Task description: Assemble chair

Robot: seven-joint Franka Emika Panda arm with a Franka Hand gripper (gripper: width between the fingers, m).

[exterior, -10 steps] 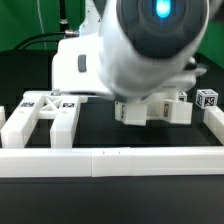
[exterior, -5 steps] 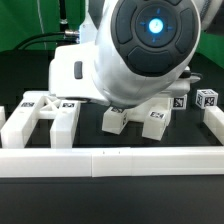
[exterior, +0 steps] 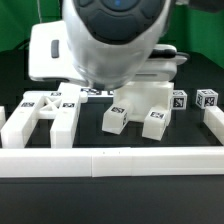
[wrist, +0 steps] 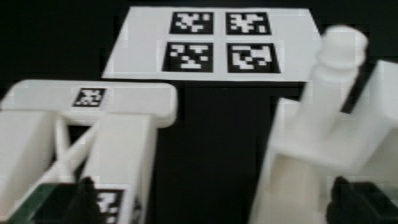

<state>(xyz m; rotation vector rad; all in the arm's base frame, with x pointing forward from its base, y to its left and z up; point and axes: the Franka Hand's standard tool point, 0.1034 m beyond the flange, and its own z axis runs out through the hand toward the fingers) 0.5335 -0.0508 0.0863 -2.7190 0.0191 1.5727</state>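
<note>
The chair lies in loose white tagged pieces. A slotted panel (exterior: 36, 116) lies at the exterior view's left and also shows in the wrist view (wrist: 80, 135). A chunky pegged block (exterior: 146, 106) with two tagged feet stands in the middle; in the wrist view (wrist: 329, 130) its peg points away from me. Two small tagged cubes (exterior: 181, 101) (exterior: 207, 99) sit at the right. My gripper (wrist: 210, 205) is open above the dark gap between panel and block, holding nothing. Only its dark fingertips (wrist: 71, 203) show. In the exterior view the arm's body (exterior: 110, 40) hides it.
The marker board (wrist: 214, 42) with its tags lies flat beyond the two pieces. A long low white rail (exterior: 110, 160) runs along the front, and a short white rail (exterior: 214, 122) stands at the exterior view's right. The table is black.
The arm has swung up and toward the exterior view's left, uncovering the pegged block and its tagged feet. The block has been set down on the table; the other chair pieces have not moved.
</note>
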